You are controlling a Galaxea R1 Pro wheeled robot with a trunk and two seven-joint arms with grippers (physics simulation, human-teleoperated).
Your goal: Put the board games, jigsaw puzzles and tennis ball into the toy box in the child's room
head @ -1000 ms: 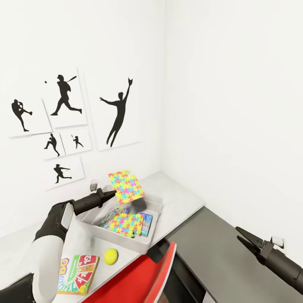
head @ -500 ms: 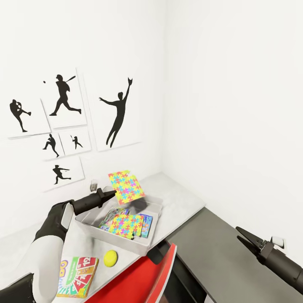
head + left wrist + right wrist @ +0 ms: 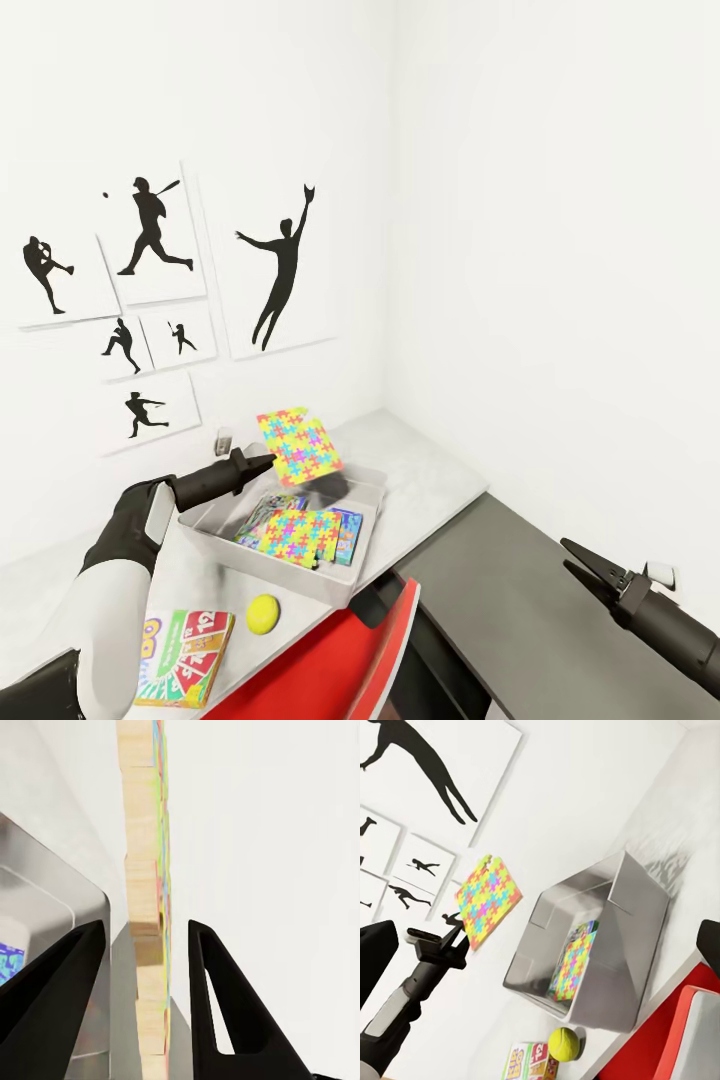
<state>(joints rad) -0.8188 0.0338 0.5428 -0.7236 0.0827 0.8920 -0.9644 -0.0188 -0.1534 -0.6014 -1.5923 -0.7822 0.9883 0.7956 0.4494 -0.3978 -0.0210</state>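
gripping thin flat jigsaw puzzle (image 3: pixel 299 445), left pincer (image 3: pixel 268 461) above grey plastic toy box (image 3: pixel 360 560).

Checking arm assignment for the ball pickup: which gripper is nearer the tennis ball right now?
Left. The left gripper hangs above the toy box, up and behind the tennis ball, holding a jigsaw puzzle. The right gripper is far off over the dark cabinet.
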